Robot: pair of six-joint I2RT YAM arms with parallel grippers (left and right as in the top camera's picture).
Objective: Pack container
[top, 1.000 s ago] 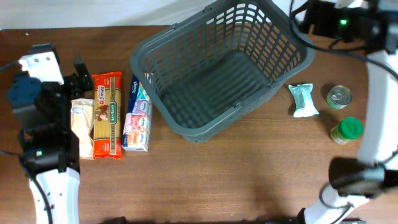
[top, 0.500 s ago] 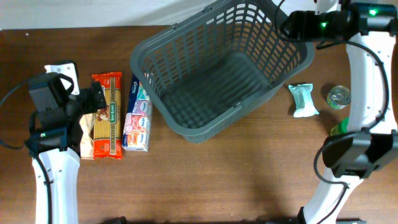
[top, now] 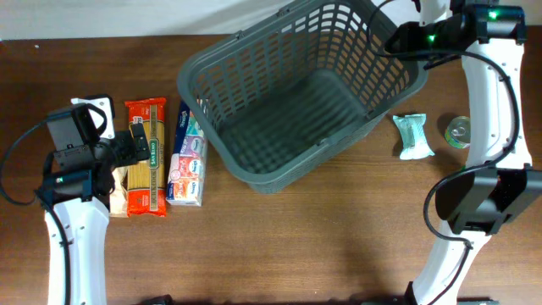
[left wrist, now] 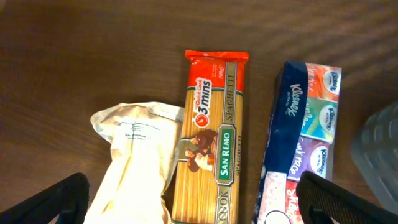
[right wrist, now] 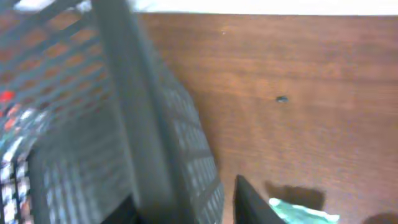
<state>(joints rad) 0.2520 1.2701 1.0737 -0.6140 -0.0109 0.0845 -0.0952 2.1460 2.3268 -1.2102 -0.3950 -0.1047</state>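
The container (top: 196, 63), a large dark grey lattice basket, stands at the back middle of the table with nothing in it. My right gripper (top: 405, 41) is at its far right rim. In the right wrist view the basket's wall (right wrist: 149, 124) runs between the two fingers of that gripper (right wrist: 186, 208), which is still closing on it. My left gripper (top: 135, 144) hovers open over the groceries at the left. Its fingertips straddle the spaghetti pack (left wrist: 211, 162) and a white bag (left wrist: 134, 162), and that gripper (left wrist: 196, 205) holds nothing.
A pack of tissues (top: 188, 157) lies right of the spaghetti (top: 146, 169), close to the basket's left corner. A pale green packet (top: 413, 135) and a tin can (top: 460, 131) sit right of the basket, under the right arm.
The right gripper's jaws are closing from wide open around the basket's rim. The left gripper has shifted right, over the spaghetti, and stays open.
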